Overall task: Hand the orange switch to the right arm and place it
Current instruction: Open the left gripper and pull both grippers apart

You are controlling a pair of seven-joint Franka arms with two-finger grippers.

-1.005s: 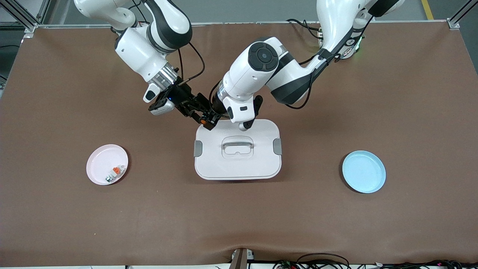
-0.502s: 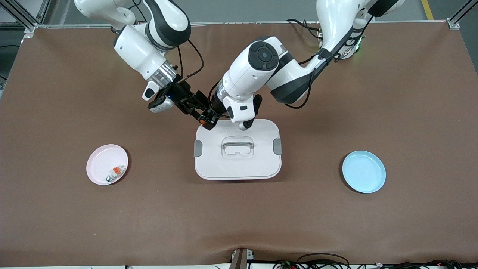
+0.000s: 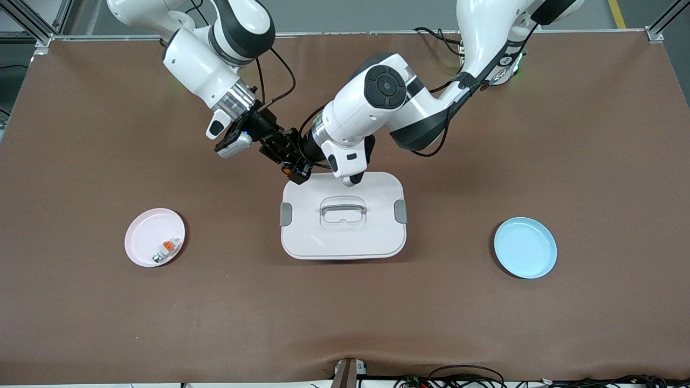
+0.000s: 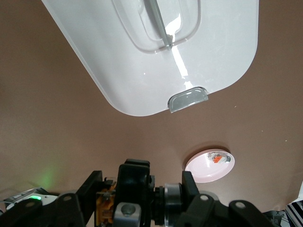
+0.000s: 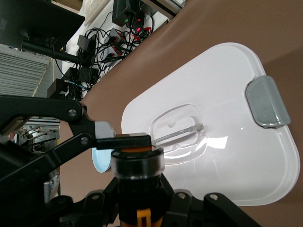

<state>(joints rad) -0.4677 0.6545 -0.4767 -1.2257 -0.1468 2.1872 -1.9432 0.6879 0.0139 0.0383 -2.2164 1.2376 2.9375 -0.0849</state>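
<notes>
**Front view: two pincers meet on the orange switch above the box lid's corner**

Front view shows both white arms, banded in black at the joints, bent down from the tabletop's edge where their bases stand, their wrists converging in the air. The right pincer (image 3: 284, 156) and the left pincer (image 3: 297, 161) come tip to tip over the corner of the white lidded box (image 3: 377, 237) that lies toward the right arm's end and the bases. Between them sits the orange switch (image 3: 288, 171), a tiny black stubby cylinder with an orange end, off the tabletop.

In the right wrist view the switch (image 5: 137, 165) fills the foreground: a glossy black ribbed barrel with an orange face, clamped by the right pincer's fingers, while a flat pad of the left pincer (image 5: 124, 141) presses on its top. The left pincer is clenched on it too. In the left wrist view the switch (image 4: 105, 201) is mostly hidden among black finger linkages; only an orange label peeks out.

The box is smooth plastic, rounded, with grey side latches and a recessed handle. A pale pink plate (image 3: 141, 229) carrying a small white-grey part with an orange piece (image 3: 166, 248) lies toward the right arm's end; a light blue plate (image 3: 525, 248) toward the left arm's end. The tabletop (image 3: 345, 323) is matte brown.
</notes>
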